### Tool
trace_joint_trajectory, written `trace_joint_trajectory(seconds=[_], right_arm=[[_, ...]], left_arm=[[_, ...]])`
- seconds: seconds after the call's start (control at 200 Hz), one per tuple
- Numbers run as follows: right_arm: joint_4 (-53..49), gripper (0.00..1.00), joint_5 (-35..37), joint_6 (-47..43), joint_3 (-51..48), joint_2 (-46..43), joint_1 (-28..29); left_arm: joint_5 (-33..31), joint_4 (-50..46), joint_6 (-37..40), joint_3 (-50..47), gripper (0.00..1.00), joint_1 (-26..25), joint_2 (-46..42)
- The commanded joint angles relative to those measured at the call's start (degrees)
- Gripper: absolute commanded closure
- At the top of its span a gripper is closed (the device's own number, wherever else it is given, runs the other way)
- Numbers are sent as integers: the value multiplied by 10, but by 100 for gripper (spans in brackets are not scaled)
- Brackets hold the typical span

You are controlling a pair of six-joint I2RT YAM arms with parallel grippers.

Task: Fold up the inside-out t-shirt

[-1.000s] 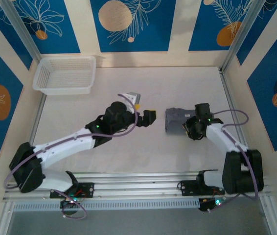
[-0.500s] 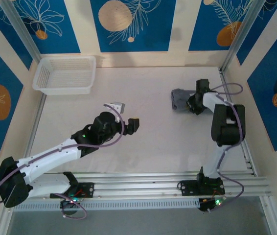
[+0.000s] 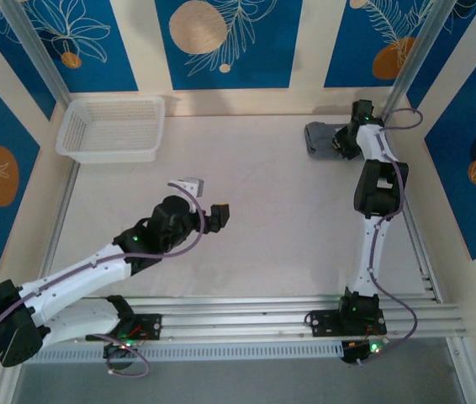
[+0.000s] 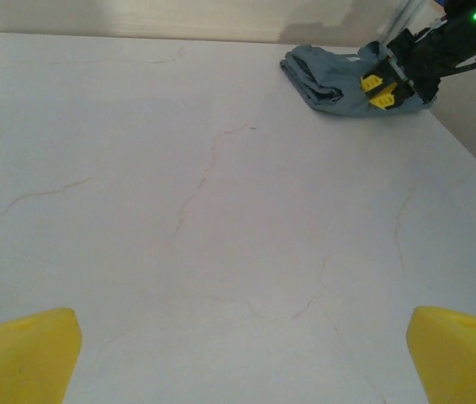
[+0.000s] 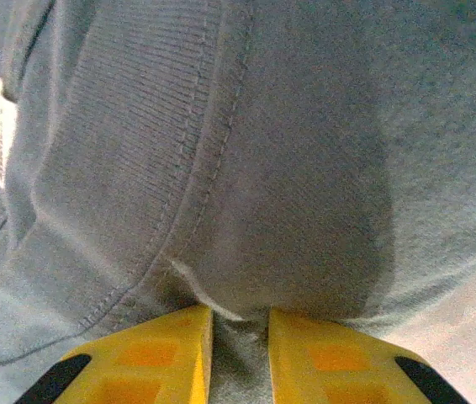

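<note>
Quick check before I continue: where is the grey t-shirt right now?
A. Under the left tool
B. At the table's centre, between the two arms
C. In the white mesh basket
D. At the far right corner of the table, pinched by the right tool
D: the t-shirt lies folded at the far right corner of the table, and the right wrist view shows its fabric pinched in the right tool.

Top ext cam: fixed high, above + behind arm bases, looks down on whole table (image 3: 288, 219); bases at btm edge.

L wrist cam: low over table, faces far-R corner; L gripper (image 4: 242, 358) tips at btm corners of view.

R wrist cam: v. close on t-shirt (image 5: 288, 151) fabric; R gripper (image 5: 240, 337) tips at btm edge.

Shared: top ext + L wrist both catch t-shirt w/ R gripper at far-R corner.
</note>
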Motion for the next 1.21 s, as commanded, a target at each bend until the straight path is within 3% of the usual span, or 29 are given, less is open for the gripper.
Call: trace_joint_trajectory(seconds=[0.0,0.125,0.215,0.465,0.525,0.545,0.63,0.68,0.745,0.805,0.905,0.97,1.035,1.12,1.175,1.2], right_arm=[[-60,73,-7,7,70,18,-3],[-100,68,-29,-23,134,-4,-8],[-94,66,-35,-64,87,-82,-1],[199,54,-13,-205,-436,-514,36],[264,51,3,-236,-550,-604,45],[288,44,7,-247,-594,-636,48],[361,41,33,-289,-712,-718,61],[412,37,91,-303,-796,-762,71],[471,30,143,-306,-873,-782,76],[537,19,146,-332,-930,-776,79],[637,18,136,-390,-973,-708,95],[704,17,140,-404,-982,-650,104],[844,17,131,-429,-1011,-580,112],[813,17,106,-446,-984,-560,120],[876,16,28,-440,-1024,-553,90],[959,15,15,-434,-1045,-528,83]], left_arm=[[-42,-26,-1,-12,1,10,-21],[-99,-49,-2,-21,1,16,-53],[-162,-55,17,-37,1,20,-90],[-342,15,155,-119,1,46,-194],[-344,31,185,-143,1,73,-217],[-341,32,189,-149,1,84,-224],[-325,51,203,-182,1,142,-250],[-308,72,217,-204,1,175,-261],[-285,107,240,-235,1,215,-268],[-265,133,238,-253,1,253,-262],[-193,211,222,-285,1,317,-214],[-159,273,211,-293,1,355,-141],[-125,346,225,-291,1,382,-51],[-53,478,246,-293,1,413,67],[6,535,228,-286,1,443,137],[19,547,226,-277,1,451,169]])
